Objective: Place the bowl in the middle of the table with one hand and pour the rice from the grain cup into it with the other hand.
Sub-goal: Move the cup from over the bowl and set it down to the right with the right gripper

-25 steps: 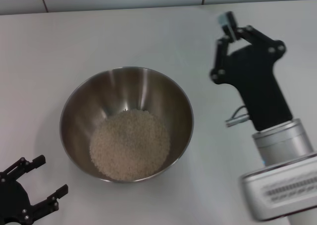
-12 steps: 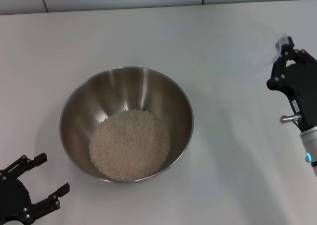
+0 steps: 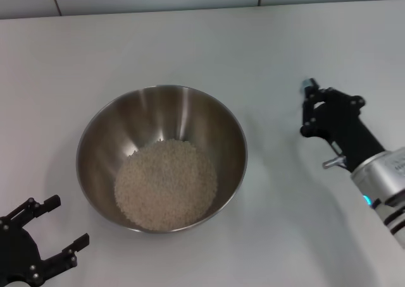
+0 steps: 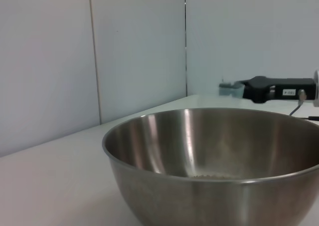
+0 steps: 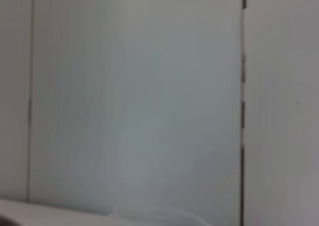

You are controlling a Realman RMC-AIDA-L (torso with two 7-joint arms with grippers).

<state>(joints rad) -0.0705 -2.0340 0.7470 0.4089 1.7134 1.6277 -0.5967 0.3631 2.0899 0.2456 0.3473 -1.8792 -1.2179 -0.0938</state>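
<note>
Bowl (image 3: pixel 161 157): sits mid-desk (image 3: pixel 190 47), holding the rice (image 3: pixel 166 184); the pour looks done.
Left claw (image 3: pixel 44 236): spread, empty, low beside the bowl, apparently parked.
Right claw (image 3: pixel 310 107): right of the bowl, apart from it; shut.
Cup: not clearly seen.
Writing: none legible.

One bowl (image 3: pixel 161 157) holding one heap of rice (image 3: pixel 166 184) sits on one bench (image 3: pixel 190 47), with two grippers in view, left (image 3: pixel 47 233) and right (image 3: pixel 308 107).
</note>
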